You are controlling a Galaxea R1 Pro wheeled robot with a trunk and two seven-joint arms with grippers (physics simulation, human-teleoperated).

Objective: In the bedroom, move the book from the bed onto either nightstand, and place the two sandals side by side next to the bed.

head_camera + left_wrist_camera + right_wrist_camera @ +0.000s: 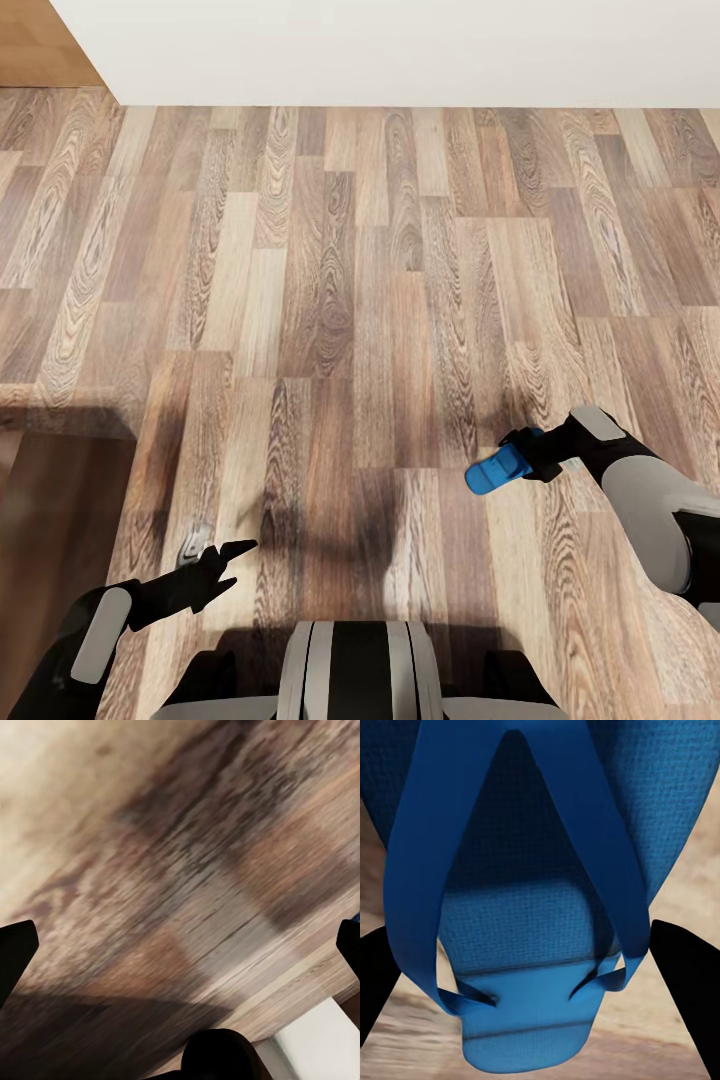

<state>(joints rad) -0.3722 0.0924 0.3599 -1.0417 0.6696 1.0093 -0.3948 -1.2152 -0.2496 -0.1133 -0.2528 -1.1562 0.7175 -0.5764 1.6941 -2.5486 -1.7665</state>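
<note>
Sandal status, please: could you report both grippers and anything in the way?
Right gripper shut on blue sandal, carried above the wood floor. Left gripper open, empty. Nothing in the way.

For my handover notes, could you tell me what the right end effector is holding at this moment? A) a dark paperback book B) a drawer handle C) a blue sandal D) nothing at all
C: the right end effector is closed on a blue sandal above the wood floor.
</note>
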